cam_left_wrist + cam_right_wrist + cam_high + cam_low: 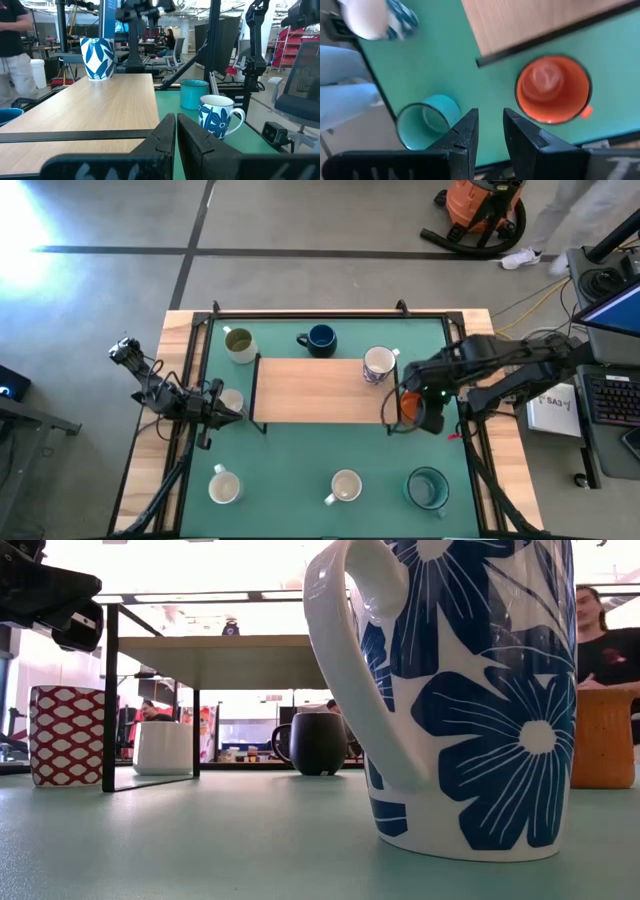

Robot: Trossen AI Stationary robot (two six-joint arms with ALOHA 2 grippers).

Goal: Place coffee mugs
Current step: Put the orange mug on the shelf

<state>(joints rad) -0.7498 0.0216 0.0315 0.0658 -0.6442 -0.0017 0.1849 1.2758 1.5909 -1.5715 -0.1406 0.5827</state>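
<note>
high view: green mat, wooden shelf, grey concrete floor.

Pretty even overhead lighting was seen across the green mat, with only soft shadows thrown under the wooden shelf. A blown-out glare patch was caught on the floor in the high view. In the low view, the ceiling was washed out white and highlights were picked up on the flowered mug. The orange mug and teal mug were rendered soft and blurry in the right wrist view.
</note>
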